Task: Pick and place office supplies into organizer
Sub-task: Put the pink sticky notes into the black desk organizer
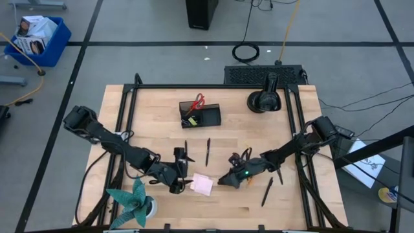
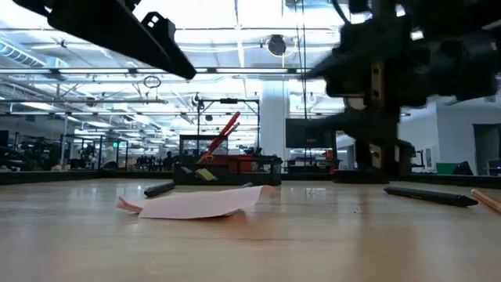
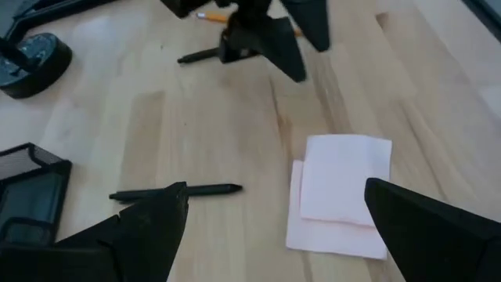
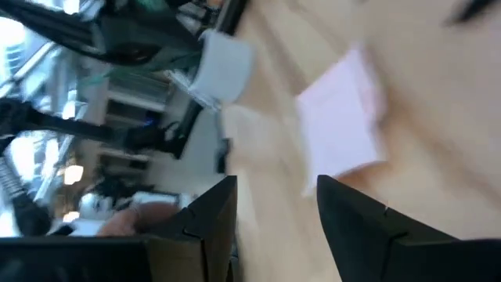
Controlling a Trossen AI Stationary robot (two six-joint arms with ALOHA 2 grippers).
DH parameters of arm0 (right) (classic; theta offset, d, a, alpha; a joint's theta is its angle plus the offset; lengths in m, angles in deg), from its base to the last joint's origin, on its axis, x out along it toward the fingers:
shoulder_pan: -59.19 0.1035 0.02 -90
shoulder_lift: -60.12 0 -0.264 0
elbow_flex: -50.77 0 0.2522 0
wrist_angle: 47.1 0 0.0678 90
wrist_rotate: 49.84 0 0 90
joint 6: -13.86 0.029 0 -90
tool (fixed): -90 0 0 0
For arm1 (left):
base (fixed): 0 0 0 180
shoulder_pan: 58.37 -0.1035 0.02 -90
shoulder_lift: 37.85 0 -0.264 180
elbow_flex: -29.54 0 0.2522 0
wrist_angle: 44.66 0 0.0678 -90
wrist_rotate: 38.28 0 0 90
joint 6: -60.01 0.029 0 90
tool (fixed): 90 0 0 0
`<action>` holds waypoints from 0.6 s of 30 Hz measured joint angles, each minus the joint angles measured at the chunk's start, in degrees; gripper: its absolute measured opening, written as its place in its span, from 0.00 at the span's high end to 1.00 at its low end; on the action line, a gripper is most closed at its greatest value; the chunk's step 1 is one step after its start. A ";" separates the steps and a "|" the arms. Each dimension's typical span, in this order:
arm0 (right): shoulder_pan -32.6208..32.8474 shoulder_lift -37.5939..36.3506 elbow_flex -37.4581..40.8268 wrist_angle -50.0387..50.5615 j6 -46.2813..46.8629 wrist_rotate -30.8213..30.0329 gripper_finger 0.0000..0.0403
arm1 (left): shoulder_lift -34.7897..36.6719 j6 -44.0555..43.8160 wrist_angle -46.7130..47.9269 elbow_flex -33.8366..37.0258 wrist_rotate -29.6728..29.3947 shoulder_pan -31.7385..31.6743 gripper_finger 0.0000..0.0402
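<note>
The pink sticky-note pad (image 2: pixel 196 204) lay closest, flat on the table (image 1: pixel 226 200) near its front edge, between my two end effectors. My left end effector (image 1: pixel 183 183) hovered just beside the pad's left side, its fingers (image 3: pixel 133 235) spread wide and released, holding nothing. My right end effector (image 1: pixel 225 180) hung just off the pad's right side with a narrow gap between its fingers (image 4: pixel 203 227), nothing between them. To the right of that arm a black pen (image 1: pixel 267 192) lay on the wood, and an orange pencil (image 2: pixel 487 200) showed at the low view's edge. Farther in, two more black pens lay apart from each other: one (image 1: pixel 185 149) beside my left wrist, another (image 1: pixel 207 152) near the middle. Beyond them stood the black organizer (image 1: pixel 200 115), well apart from both end effectors, with red-handled scissors (image 1: pixel 197 101) leaning upright in its cup section. A teal paper plant (image 1: pixel 134 202) stood at the front left corner, and a round black base with a post (image 1: pixel 264 98) at the far right.
</note>
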 joint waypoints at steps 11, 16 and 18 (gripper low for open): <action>0.64 4.89 -2.89 0.79 14.61 1.93 0.59 | 1.04 1.37 0.18 -0.02 -1.19 -0.39 0.03; 0.10 6.96 -3.15 -0.17 20.51 1.79 0.59 | 1.04 1.50 0.14 -0.02 -1.19 -0.37 0.03; 0.07 7.71 -4.04 -0.06 21.30 1.81 0.59 | 1.04 1.63 0.19 -0.02 -1.19 -0.37 0.03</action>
